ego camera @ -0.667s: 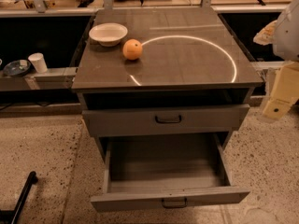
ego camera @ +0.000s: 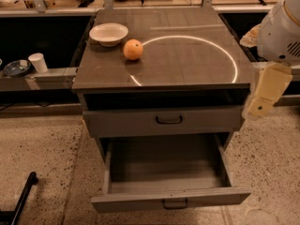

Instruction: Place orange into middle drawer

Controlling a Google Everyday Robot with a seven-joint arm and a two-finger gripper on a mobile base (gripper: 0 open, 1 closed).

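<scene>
A white bowl [ego camera: 108, 33] sits by the back left corner of the grey table [ego camera: 187, 64], with the round, smooth orange [ego camera: 133, 49] just right of it. Under the front edge the middle drawer [ego camera: 140, 201] is pulled out over speckled floor [ego camera: 42, 149]. The gripper [ego camera: 265, 92] hangs off the right edge; it is open

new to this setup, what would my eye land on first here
The bright orange stands out first, sitting on the grey cabinet top just right of a white bowl, with a thin ring of light curving past it. Below, the middle drawer is pulled wide open and looks empty, while the drawer above it is shut. The gripper hangs at the right edge, beside the cabinet and apart from the orange.
</scene>
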